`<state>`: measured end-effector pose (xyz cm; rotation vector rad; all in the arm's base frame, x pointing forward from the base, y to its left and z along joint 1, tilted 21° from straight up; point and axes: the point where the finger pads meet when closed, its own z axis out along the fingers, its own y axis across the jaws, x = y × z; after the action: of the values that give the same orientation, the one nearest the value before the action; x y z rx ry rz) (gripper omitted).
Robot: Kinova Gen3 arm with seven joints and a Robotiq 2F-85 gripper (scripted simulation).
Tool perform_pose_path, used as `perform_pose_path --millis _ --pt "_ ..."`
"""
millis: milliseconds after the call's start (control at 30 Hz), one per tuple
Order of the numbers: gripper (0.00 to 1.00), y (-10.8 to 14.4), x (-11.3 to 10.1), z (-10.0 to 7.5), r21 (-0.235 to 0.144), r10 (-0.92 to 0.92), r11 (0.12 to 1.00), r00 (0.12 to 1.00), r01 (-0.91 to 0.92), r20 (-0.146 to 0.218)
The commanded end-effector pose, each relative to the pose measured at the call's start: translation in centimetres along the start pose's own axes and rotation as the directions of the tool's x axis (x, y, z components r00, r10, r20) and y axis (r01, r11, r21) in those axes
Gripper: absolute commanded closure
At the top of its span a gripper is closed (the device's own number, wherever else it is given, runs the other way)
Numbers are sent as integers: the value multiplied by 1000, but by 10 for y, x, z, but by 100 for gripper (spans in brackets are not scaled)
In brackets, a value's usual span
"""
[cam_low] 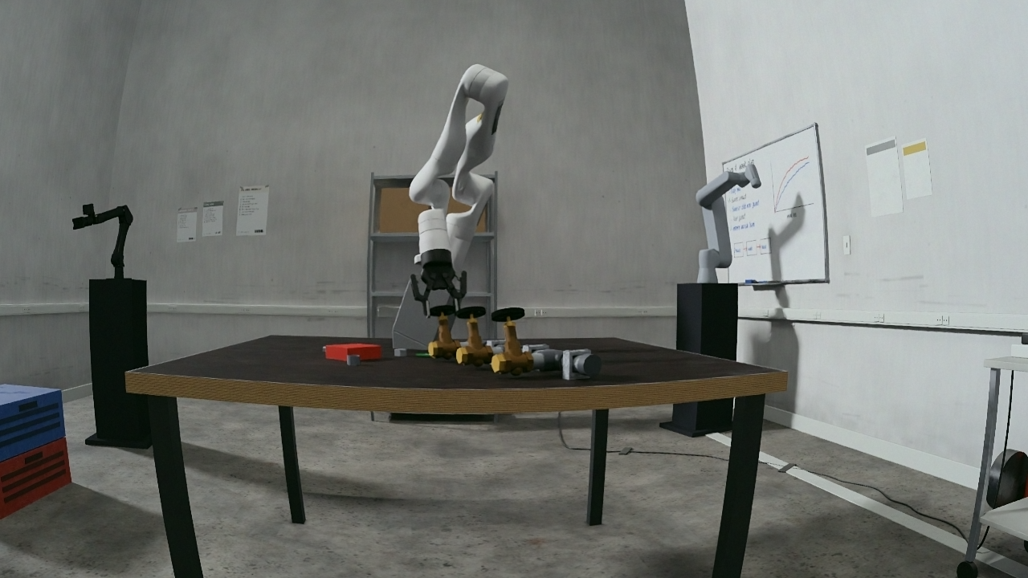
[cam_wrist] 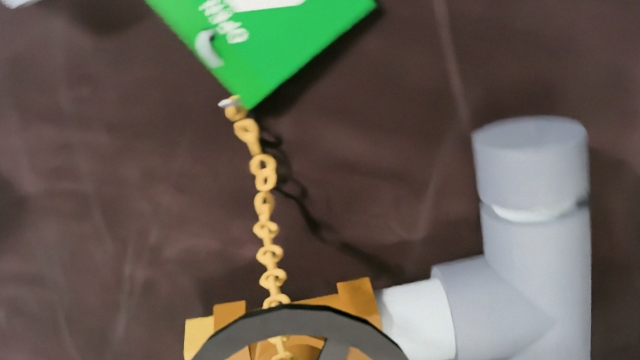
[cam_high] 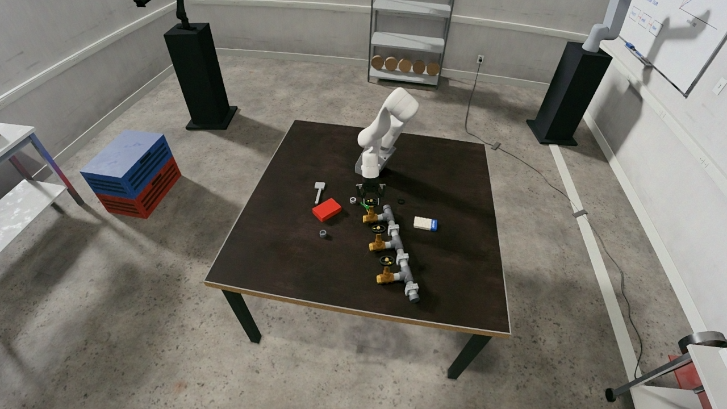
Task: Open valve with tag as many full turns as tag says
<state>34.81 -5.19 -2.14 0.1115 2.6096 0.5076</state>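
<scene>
The broad dark-brown rectangular table (cam_high: pixel 284 254) (cam_low: pixel 459 373) carries the grey pipe manifold (cam_high: pixel 397 243) (cam_low: pixel 548 359) (cam_wrist: pixel 537 250) well inside its edges, and here's the black two-finger gripper (cam_high: pixel 371 199) (cam_low: pixel 441 305), fingers apart around the black round handwheel (cam_high: pixel 371 201) (cam_low: pixel 441 310) (cam_wrist: pixel 300 320) of the tagged brass valve (cam_high: pixel 372 217) (cam_low: pixel 443 344) (cam_wrist: pixel 356 296), whether gripping I cannot tell, open tabletop beyond the green square tag (cam_high: pixel 365 205) (cam_wrist: pixel 280 50)

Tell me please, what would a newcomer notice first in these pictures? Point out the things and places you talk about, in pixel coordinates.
First, probably the tall white robot arm (cam_high: pixel 390 114) (cam_low: pixel 446 154), bent over the far part of the dark table (cam_high: pixel 284 254) (cam_low: pixel 459 397). Then the three orange valves (cam_high: pixel 376 246) (cam_low: pixel 472 352) with black wheels, in a row along a grey pipe (cam_high: pixel 399 245) (cam_wrist: pixel 537 250), and the bright red block (cam_high: pixel 326 209) (cam_low: pixel 352 351) beside them.
</scene>
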Motion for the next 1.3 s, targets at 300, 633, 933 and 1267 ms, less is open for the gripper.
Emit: perform_pose_path --millis 300,633,933,1267 --pt "32 0 0 0 13 -428 904 904 427 15" --pt "32 0 0 0 17 -659 752 752 659 11" --pt "32 0 0 0 19 -827 562 562 827 6" --pt "32 0 0 0 20 -909 417 417 909 3"
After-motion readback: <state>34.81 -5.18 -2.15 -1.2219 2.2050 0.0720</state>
